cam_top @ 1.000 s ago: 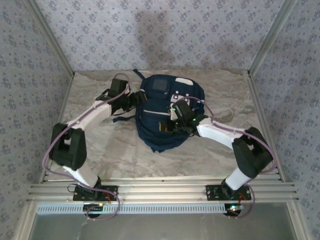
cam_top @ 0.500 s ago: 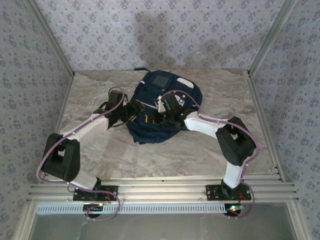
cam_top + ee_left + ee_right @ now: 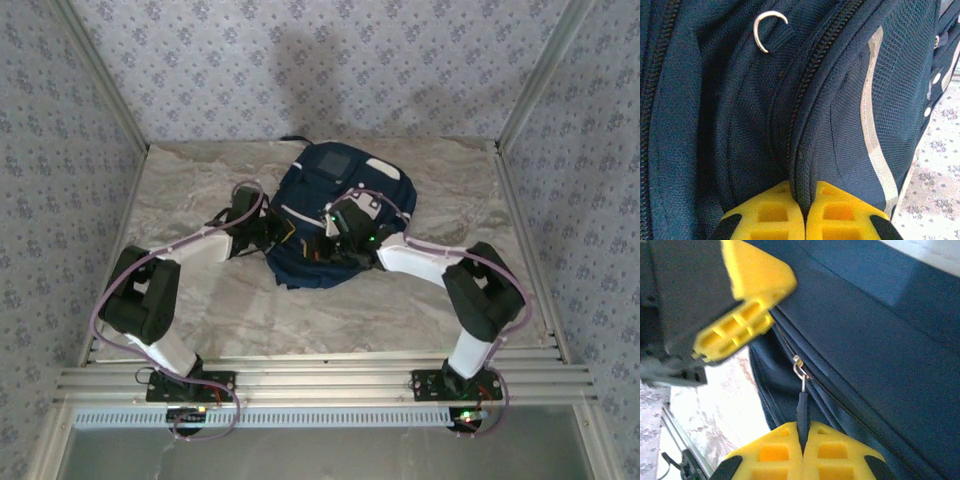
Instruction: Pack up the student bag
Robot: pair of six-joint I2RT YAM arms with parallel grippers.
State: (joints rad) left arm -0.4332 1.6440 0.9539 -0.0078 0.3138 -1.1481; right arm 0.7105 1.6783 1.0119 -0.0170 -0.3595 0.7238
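The student bag (image 3: 340, 190), navy with white trim and a grey square panel, lies at the middle back of the table. My left gripper (image 3: 274, 232) is at its left side, shut on a fold of navy fabric beside a zipper line (image 3: 805, 197). A metal ring (image 3: 767, 30) and a white trim stripe (image 3: 871, 125) show further up the bag. My right gripper (image 3: 330, 230) rests on the bag's front, shut on a dark zipper pull tab (image 3: 802, 410) that hangs from a small metal loop (image 3: 799, 367). The left gripper's yellow fingers (image 3: 742, 322) sit close by in the right wrist view.
The marble table top (image 3: 240, 300) stretches in front of the bag to the metal rail (image 3: 320, 385) at the near edge. Metal frame posts (image 3: 530, 90) and patterned walls close in the sides and back.
The left gripper has shut on the bag's fabric. The bag has shifted a little to the right, and both arms have moved with it.
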